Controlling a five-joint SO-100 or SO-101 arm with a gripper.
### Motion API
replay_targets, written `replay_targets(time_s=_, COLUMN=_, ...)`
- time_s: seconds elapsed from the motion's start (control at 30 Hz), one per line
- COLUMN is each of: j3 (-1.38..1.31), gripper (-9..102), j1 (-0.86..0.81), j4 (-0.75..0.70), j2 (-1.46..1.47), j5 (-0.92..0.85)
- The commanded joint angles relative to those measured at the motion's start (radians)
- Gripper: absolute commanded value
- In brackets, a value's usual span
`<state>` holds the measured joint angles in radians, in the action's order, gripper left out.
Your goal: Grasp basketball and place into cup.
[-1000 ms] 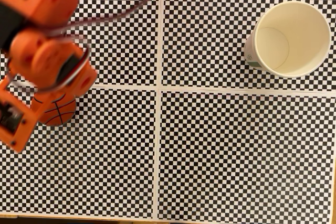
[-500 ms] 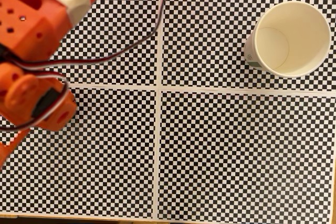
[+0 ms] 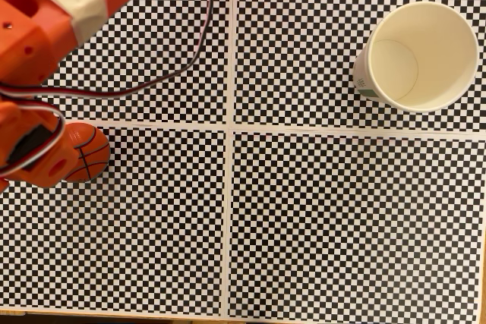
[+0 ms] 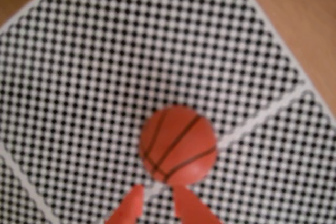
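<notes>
Basketball (image 4: 177, 144) just beyond gripper (image 4: 156, 191) tips; arm (image 3: 45, 28) above.

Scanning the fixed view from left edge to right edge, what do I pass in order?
Orange arm → basketball, partly tucked under the arm → white centre line of the checkered mat → cup, upright and empty.

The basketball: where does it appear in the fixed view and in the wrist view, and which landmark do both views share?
Fixed view: the basketball lies at the left edge, just below the horizontal white line, partly covered by the orange arm.
Wrist view: it sits below the middle, just above the gripper tips.
Shared landmark: the white lines that cross the checkered mat; the ball lies beside one in both.
</notes>
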<state>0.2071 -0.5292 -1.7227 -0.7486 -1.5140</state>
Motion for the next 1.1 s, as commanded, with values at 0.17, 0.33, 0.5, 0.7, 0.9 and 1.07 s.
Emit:
replay_targets(time_s=0.17, j3=-0.034, gripper=5, j1=-0.009, j4=-0.003, j2=-0.014, j5=-0.037)
replay_targets(time_s=0.33, j3=-0.011, gripper=18, j1=0.011, j4=-0.003, j2=-0.028, j5=-0.046)
replay_targets(time_s=0.5, j3=-0.009, gripper=28, j1=0.026, j4=-0.003, j2=-0.032, j5=-0.032)
replay_targets(time_s=0.7, j3=-0.009, gripper=41, j1=0.041, j4=-0.003, j2=-0.034, j5=-0.034)
replay_targets(time_s=0.9, j3=-0.026, gripper=53, j1=0.043, j4=-0.003, j2=-0.012, j5=-0.040)
replay_targets(time_s=1.07, j3=-0.052, gripper=57, j1=0.046, j4=-0.002, j2=0.018, j5=-0.031)
